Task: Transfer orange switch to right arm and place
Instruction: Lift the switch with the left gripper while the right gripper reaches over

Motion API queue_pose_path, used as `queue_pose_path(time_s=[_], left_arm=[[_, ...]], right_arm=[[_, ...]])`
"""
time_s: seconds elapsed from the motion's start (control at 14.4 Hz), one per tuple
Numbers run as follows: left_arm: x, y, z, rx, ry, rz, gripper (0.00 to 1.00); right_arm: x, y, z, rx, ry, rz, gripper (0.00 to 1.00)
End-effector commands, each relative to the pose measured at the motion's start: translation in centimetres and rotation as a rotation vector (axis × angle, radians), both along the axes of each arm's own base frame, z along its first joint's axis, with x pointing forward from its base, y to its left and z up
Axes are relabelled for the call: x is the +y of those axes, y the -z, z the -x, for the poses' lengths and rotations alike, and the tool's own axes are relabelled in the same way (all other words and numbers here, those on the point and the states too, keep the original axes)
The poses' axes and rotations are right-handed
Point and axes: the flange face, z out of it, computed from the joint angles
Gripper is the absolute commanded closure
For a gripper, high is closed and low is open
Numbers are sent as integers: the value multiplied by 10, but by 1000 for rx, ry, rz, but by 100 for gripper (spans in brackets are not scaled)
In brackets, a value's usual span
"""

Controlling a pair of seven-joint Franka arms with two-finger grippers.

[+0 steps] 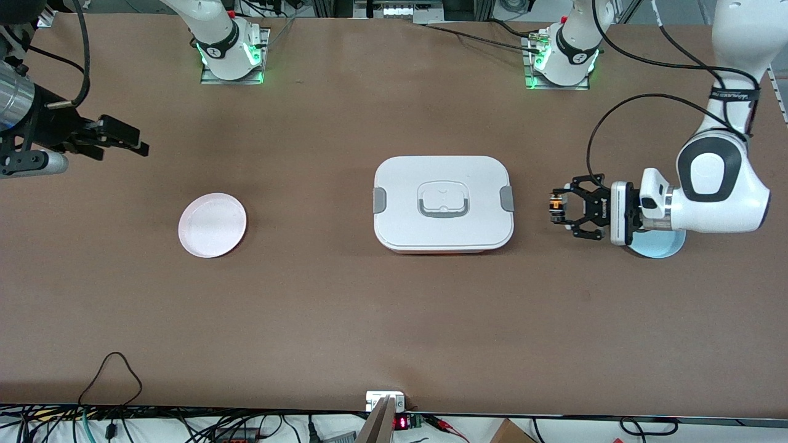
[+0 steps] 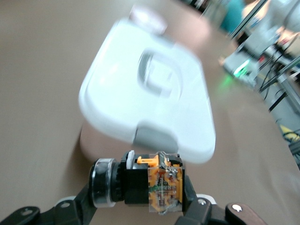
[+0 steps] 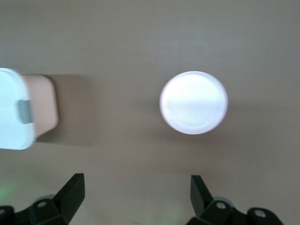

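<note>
Two arms work this table, and between them sit one lidded box and two round plates. Starting at the right arm's end, the right gripper hangs in the air above bare table, its two slim black fingers spread wide with nothing between them; this arm is moving. Near it, closer to the front camera, lies one pale pink plate, which holds nothing. At the middle of the table stands one white box with a pink base, its lid shut, one grey clip at each end and a grey handle on top. Toward the left arm's end, the left gripper hovers just beside the box, clamped on the one orange switch, which lies sideways in the claw. Under that arm's wrist lies one light blue plate, mostly covered by the arm.
</note>
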Motion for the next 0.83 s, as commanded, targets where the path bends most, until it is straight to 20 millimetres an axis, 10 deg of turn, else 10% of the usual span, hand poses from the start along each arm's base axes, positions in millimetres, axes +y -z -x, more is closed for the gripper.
queue_pose_path(time_s=[0.0, 0.76], left_arm=[[-41, 13, -9, -129, 33, 254, 100], [-283, -48, -14, -420, -163, 742, 100]], right_arm=[[12, -4, 0, 15, 9, -131, 0], [128, 60, -9, 200, 94, -871, 0]])
